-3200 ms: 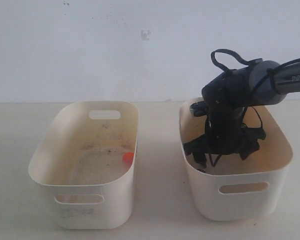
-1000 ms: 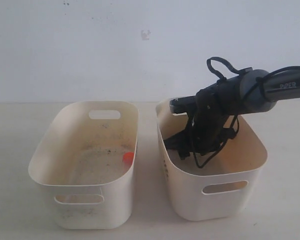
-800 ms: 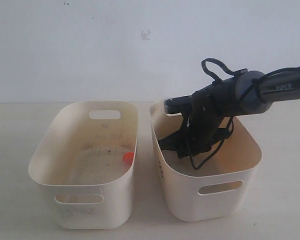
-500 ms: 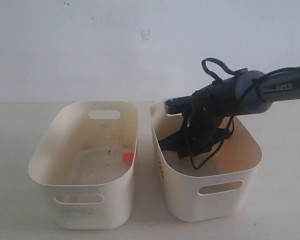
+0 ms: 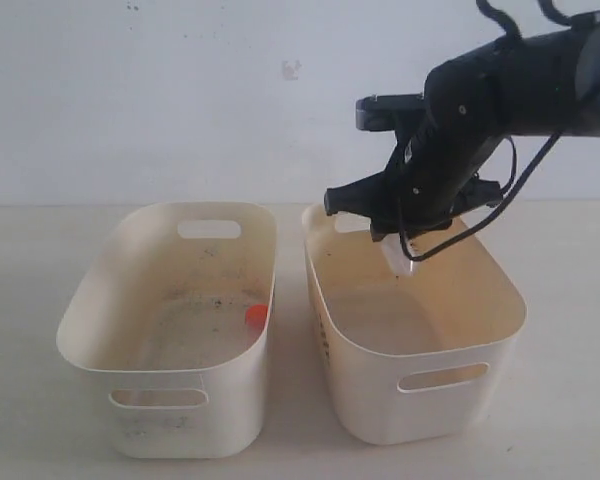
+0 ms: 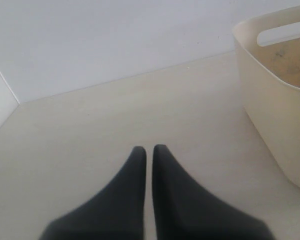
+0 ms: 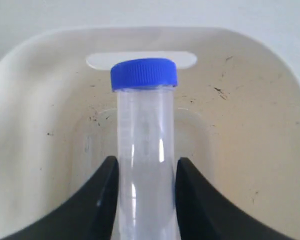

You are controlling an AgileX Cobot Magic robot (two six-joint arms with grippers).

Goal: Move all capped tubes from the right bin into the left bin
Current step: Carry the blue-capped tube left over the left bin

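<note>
Right, the right fingers [image 7: 102, 200] are clamped on 1 capped tube [image 7: 144, 135], 1 dark pad on each side of its clear body, and its blue cap [image 7: 144, 74] points away from the wrist. From the exterior view, the right arm [image 5: 520, 80] hangs over the right bin [image 5: 380, 400], and the tube [image 5: 400, 257] pokes down at a slant from the black gripper body, clear of the bin floor and above the back part of the tub. Behind the tube in the wrist view there's the bin's cream inner wall [image 7: 250, 100] with a handle slot and a few dark marks. Over in the left bin [image 5: 160, 415], 1 orange-red cap [image 5: 256, 316] sits on the speckled floor against the wall nearest the other tub. The 2 bins stand just beside each other on the counter [image 5: 20, 400]. Meanwhile, the left fingers [image 6: 130, 190] are pressed nearly together with only a thin slit between them, gripping nothing, above bare counter beside the left bin's outer wall [image 6: 270, 110].
</note>
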